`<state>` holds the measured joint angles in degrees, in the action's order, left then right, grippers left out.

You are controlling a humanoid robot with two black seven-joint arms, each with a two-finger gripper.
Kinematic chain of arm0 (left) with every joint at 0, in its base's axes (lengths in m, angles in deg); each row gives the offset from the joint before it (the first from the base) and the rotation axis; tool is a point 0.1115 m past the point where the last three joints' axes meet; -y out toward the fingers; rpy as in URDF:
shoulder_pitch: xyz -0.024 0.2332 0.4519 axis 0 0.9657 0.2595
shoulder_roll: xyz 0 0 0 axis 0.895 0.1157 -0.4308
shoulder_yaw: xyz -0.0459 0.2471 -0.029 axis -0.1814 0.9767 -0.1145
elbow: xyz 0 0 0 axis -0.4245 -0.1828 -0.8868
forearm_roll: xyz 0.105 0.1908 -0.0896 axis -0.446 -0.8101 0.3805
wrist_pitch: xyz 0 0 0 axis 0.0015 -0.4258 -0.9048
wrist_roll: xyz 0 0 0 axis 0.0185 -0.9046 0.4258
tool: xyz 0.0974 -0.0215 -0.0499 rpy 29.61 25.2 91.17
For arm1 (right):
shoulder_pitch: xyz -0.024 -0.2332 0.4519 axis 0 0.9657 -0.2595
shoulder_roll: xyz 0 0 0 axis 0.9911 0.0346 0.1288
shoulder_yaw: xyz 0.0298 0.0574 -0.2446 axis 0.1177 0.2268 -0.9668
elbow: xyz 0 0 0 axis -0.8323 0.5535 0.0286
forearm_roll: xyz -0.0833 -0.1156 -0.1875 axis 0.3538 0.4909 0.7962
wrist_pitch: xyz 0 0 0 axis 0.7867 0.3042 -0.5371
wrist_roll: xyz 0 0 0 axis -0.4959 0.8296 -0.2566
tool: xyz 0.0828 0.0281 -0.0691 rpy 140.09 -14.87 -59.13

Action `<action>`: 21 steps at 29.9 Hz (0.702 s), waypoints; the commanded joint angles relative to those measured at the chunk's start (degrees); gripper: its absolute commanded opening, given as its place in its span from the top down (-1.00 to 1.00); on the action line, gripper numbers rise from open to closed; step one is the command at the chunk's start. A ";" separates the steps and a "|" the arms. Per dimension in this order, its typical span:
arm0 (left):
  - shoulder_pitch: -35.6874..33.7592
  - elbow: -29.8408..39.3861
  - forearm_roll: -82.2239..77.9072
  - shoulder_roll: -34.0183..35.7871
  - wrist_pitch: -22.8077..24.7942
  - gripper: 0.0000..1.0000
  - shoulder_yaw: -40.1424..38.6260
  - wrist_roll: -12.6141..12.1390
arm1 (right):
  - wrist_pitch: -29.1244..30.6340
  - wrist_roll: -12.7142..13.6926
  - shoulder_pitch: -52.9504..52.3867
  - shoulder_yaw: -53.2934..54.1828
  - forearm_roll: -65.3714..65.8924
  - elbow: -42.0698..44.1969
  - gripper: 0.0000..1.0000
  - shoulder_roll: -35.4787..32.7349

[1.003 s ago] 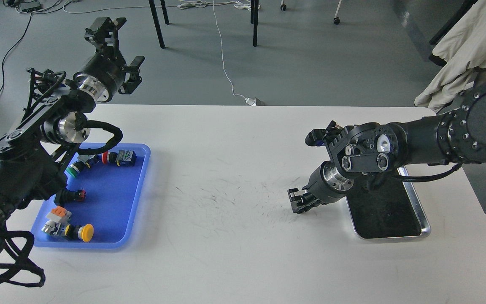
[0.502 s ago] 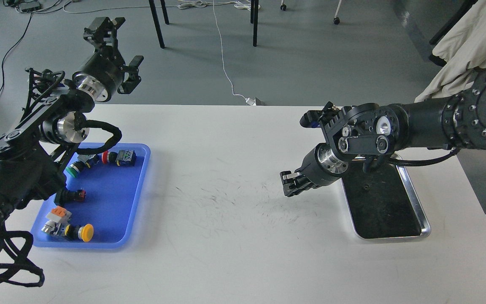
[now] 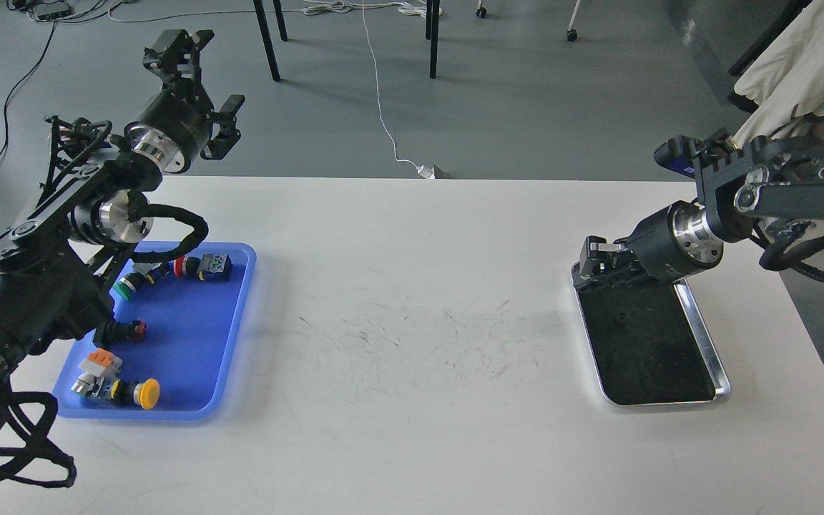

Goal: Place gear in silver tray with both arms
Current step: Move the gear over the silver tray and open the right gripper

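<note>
While L gripper (image 3: 201,79) hangs spread off-table, R gripper (image 3: 598,265) sits over silver tray (image 3: 705,343) far end, state unclear.

A white table (image 3: 412,429) carries two trays, and its middle is marked with dark scuffs. A blue tray (image 3: 201,336) holding small push-button parts lies well to the left of the scuffs. A silver tray (image 3: 718,361) lies well to their right.

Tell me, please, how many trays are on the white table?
2. The blue tray lies at the table's left side, holding small parts. The silver tray lies at the right, partly under the right gripper.
</note>
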<state>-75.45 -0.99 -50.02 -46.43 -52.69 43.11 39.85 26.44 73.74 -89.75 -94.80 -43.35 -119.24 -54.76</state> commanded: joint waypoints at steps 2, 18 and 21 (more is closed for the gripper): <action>0.01 -0.01 0.00 -0.05 -0.01 -0.95 0.27 -0.02 | -0.01 0.09 4.94 1.43 1.84 0.70 0.95 -1.22; 0.01 -0.01 0.00 -0.32 -0.18 -0.95 0.36 -0.02 | -0.01 0.44 12.33 1.35 7.38 3.16 0.95 -0.78; -0.08 -0.01 0.00 -0.40 -0.18 -0.95 0.36 -0.02 | -0.01 0.53 12.77 1.35 7.47 3.68 0.93 -0.78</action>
<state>-75.45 -1.00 -50.02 -46.76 -52.88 43.47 39.83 26.42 74.19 -77.51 -93.41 -36.00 -116.15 -55.58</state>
